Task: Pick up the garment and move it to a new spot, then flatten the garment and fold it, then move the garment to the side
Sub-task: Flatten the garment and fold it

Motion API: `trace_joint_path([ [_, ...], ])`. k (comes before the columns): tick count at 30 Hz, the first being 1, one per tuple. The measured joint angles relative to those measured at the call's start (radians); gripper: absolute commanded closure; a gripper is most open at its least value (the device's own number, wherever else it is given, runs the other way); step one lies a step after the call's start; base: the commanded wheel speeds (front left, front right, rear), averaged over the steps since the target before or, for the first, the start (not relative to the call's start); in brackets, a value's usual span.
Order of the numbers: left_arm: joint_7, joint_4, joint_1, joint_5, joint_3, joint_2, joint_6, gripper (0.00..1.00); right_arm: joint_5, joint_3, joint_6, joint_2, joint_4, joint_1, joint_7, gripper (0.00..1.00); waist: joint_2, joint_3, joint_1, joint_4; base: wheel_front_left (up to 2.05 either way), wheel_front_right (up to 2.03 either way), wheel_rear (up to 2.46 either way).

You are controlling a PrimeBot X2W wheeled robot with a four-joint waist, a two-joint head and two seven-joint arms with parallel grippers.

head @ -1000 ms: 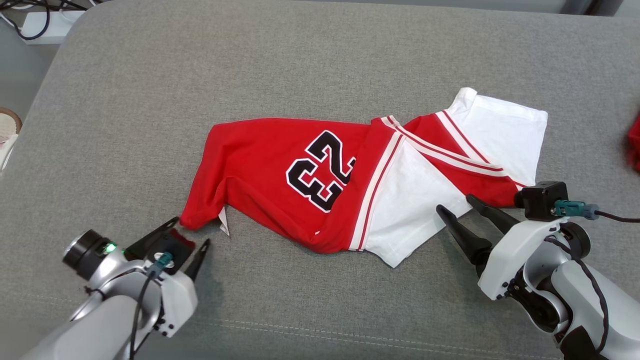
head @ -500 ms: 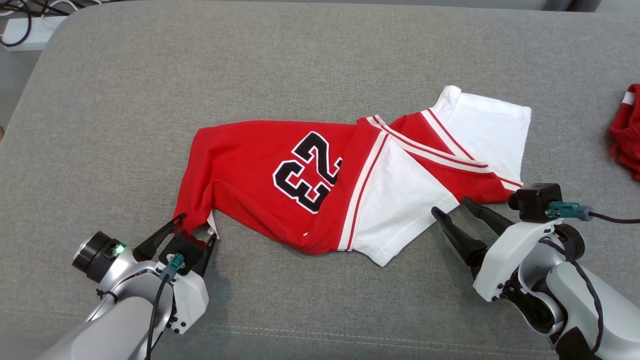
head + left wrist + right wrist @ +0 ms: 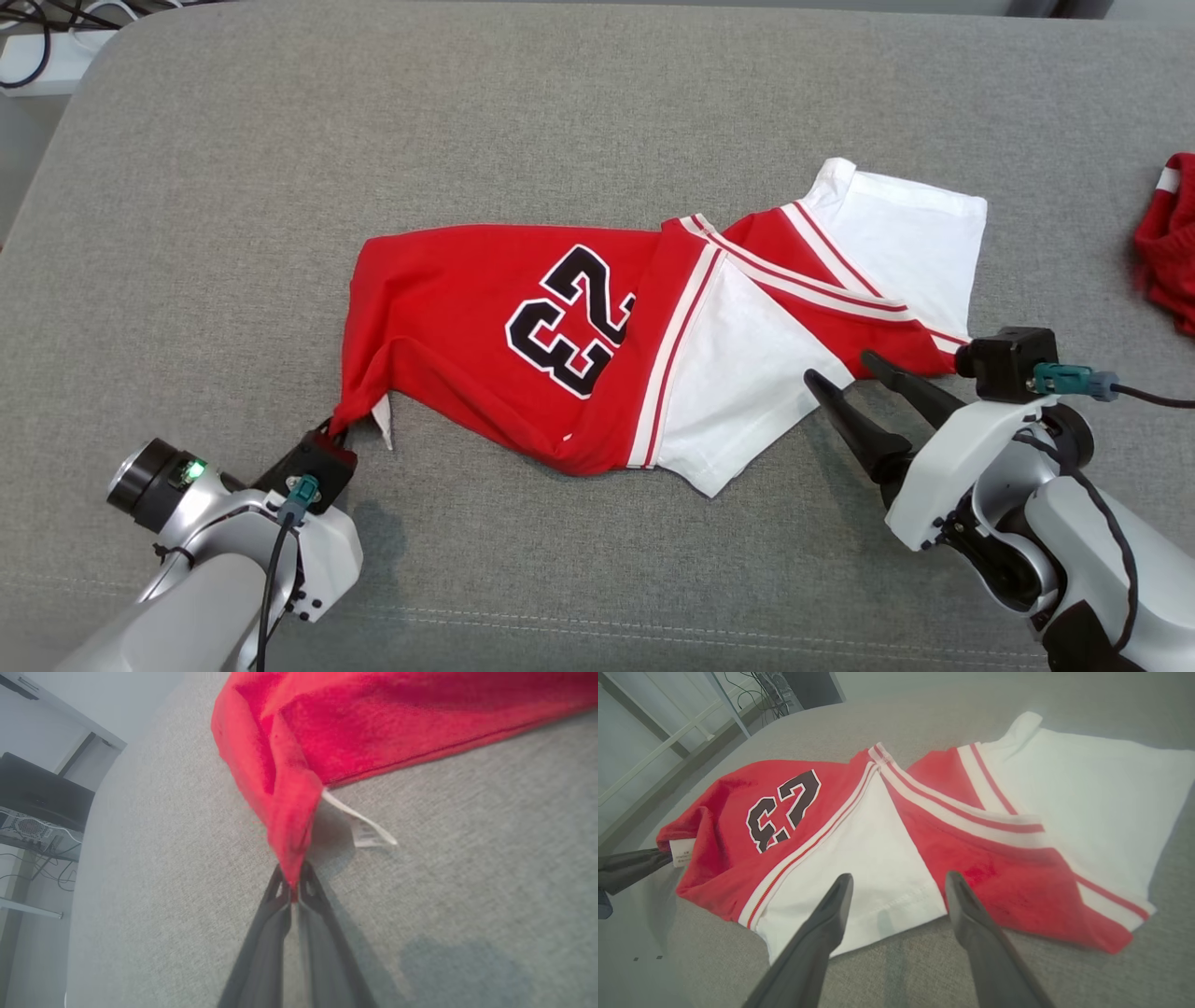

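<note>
**Left gripper (image 3: 334, 431) pinching a corner of the red and white cotton sports jersey (image 3: 653, 355); right gripper (image 3: 840, 366) open beside it**

The left gripper, at the near left of the grey fabric cushion (image 3: 280, 140), has its two dark fingers drawn almost together on a bunched red corner of the jersey. In the left wrist view the cloth narrows to a point between the fingertips and tents up from them. A small white care label (image 3: 381, 431) hangs just beside the pinch.

The right gripper, at the near right of the cushion, has its fingers spread wide and holds nothing. They point at the jersey's white hem, close to it. Whether they touch it cannot be told.

The jersey lies across the middle of the cushion, running left to right. It is rumpled and partly folded over itself, and a black number 23 shows on the red half. A crumpled red cloth (image 3: 1167, 243) sits at the cushion's right edge, well apart from the jersey.

This looks like the first step, picking the garment up to move it. One corner is secured and nothing is lifted clear yet. The next move probably calls for the right gripper to close on the near hem. Both arms would then rise together, so the cloth leaves the cushion without dragging or slipping from the thin left pinch.
</note>
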Motion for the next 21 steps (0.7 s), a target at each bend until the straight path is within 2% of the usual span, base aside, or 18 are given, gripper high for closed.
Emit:
trace_joint_path([
  [10, -0.027, 0.033, -0.035, -0.014, 0.011, 0.003, -0.028, 1.0, 0.024, -0.004, 0.0, -0.043, -0.062, 0.019, 0.0, 0.0, 0.0, -0.005, 0.0, -0.008, 0.0, 0.0, 0.0],
  [18, -0.016, -0.007, -0.074, -0.024, 0.03, 0.062, -0.034, 1.0, -0.004, 0.013, 0.0, -0.05, -0.107, 0.091, 0.012, 0.0, 0.0, -0.015, 0.0001, 0.0, 0.0, 0.0, 0.0],
  [21, -0.009, -0.024, -0.074, -0.034, 0.034, 0.068, -0.029, 1.0, -0.004, 0.019, 0.0, -0.048, -0.118, 0.104, 0.024, 0.0, 0.0, -0.015, 0.0, 0.003, 0.0, 0.0, 0.0],
])
